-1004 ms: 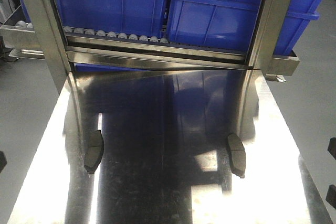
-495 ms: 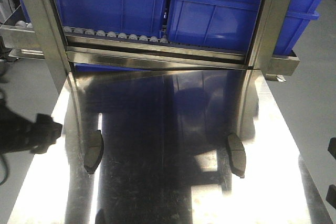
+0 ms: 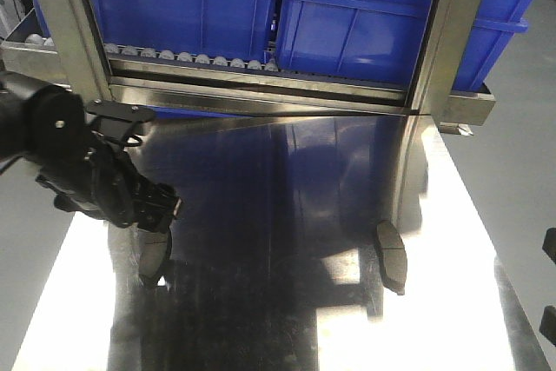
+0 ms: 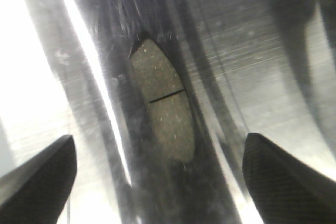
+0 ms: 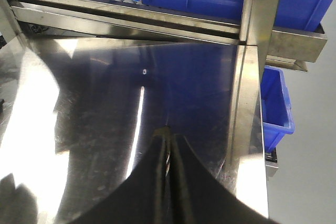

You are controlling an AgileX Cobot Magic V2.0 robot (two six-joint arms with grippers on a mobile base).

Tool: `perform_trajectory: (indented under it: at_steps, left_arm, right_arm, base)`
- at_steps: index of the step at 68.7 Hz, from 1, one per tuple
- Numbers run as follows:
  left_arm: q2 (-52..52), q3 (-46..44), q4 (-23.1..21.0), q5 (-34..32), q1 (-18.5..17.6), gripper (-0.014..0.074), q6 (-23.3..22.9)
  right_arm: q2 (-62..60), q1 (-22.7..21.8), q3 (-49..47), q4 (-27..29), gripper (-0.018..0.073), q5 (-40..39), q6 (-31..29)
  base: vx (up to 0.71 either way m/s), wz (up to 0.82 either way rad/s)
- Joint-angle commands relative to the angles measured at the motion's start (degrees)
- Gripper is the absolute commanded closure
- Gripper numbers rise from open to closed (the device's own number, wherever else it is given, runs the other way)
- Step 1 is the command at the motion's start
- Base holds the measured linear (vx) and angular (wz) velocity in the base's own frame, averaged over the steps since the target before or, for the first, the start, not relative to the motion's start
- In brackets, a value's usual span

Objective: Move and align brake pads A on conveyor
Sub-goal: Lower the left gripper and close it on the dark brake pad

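Observation:
Two brake pads lie on the shiny steel conveyor (image 3: 295, 215). The left pad (image 3: 155, 260) is dark grey and elongated, and my left arm partly covers it. My left gripper (image 3: 155, 215) hovers just above it. In the left wrist view that pad (image 4: 163, 107) shows its groove across the middle and lies lengthwise between my open fingers (image 4: 42, 182), untouched. The right pad (image 3: 392, 256) lies alone near the right side. My right gripper (image 5: 167, 130) is shut on nothing, above bare steel.
Blue bins (image 3: 200, 6) sit on a roller rack (image 3: 191, 60) at the conveyor's far end, between two steel uprights (image 3: 65, 41). A small blue bin (image 5: 275, 103) stands beyond the conveyor's right edge. Grey floor lies on both sides.
My left arm has come in from the left edge and now hangs over the left pad. Both pads lie where they were.

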Motion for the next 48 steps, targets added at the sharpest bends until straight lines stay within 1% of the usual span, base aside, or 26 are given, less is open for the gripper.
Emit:
perform_trajectory:
  at_steps: [1,24,48]
  left_arm:
    - [1.5,-3.2,-0.5,-0.5,-0.3,0.0013,0.2]
    - [9.1,-3.8,-0.5,-0.8,-0.3,0.0013,0.1]
    - [11.4,-3.8,-0.6,-2.4,-0.3,0.0020,0.1]
  right_arm:
    - [0.3,-0.2,-1.4,-0.5,0.0567,-4.1,-0.5]
    - [0.3,-0.2,-1.4,-0.5,0.0567,-4.1,-0.5]
    - [0.3,-0.2,-1.4,-0.5,0.0567,-4.1,-0.5]
  base:
    - [0.00,0.00]
    - [0.00,0.00]
    - [0.00,0.00]
